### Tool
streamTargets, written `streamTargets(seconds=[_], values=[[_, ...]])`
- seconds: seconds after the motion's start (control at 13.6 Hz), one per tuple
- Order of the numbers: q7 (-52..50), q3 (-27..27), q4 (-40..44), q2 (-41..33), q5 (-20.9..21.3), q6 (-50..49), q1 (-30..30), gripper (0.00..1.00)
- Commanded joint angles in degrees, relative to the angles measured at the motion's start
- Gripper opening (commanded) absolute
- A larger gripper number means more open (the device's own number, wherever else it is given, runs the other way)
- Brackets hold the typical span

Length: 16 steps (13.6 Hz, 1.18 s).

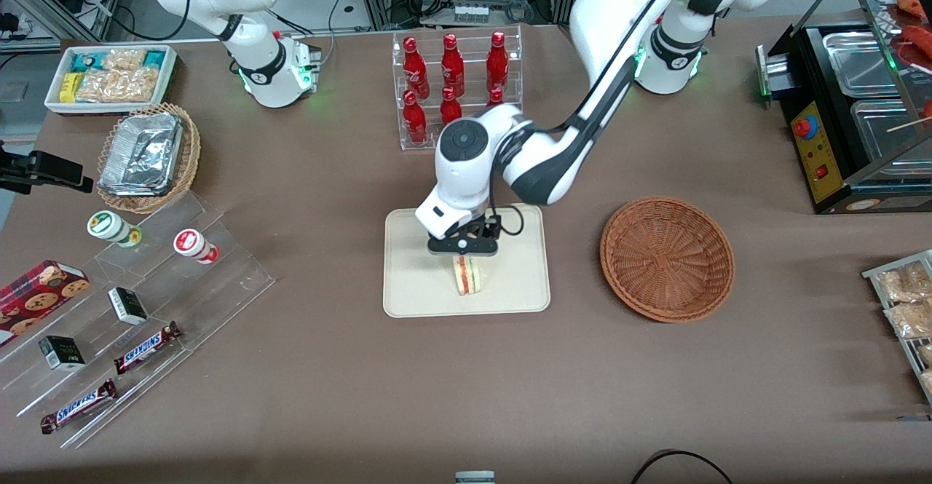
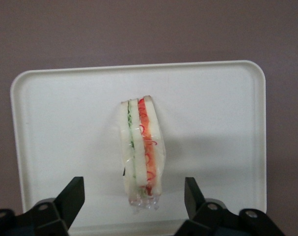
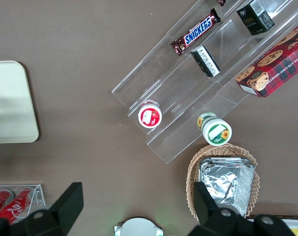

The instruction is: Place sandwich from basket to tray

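Sandwich [image 2: 141, 147] on edge on tray [image 2: 55, 123]; tool [image 2: 134, 199] open above.

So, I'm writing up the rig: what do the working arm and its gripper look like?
The left arm is glossy white with dark grey joint sections, a round grey cap at the wrist and a green light at its base. A thin black cable loops beside the gripper, which is black with two flat fingers.

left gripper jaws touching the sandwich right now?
Apart. In the left wrist view the gripper is open above the tray, with bare tray showing between each jaw and the sandwich.
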Motion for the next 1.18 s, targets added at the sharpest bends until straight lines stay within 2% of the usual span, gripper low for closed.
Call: streamTargets(seconds=[0.0,0.29,0.52,0.88,1.11], values=[[-3.63,0.31,-1.77,-8.43,-2.44,-7.25,2.39,1.00],[-2.68,0.13,-7.28,-20.81,-2.98,-14.82,9.51,1.00],[3.54,0.22,-10.64,-27.77,-2.98,-20.52,14.78,1.00],[21.63,0.31,-10.82,-34.28,-3.06,-29.50,26.11,1.00],[34.63,0.31,-12.66,-37.80,-6.48,-31.70,33.75,1.00]])
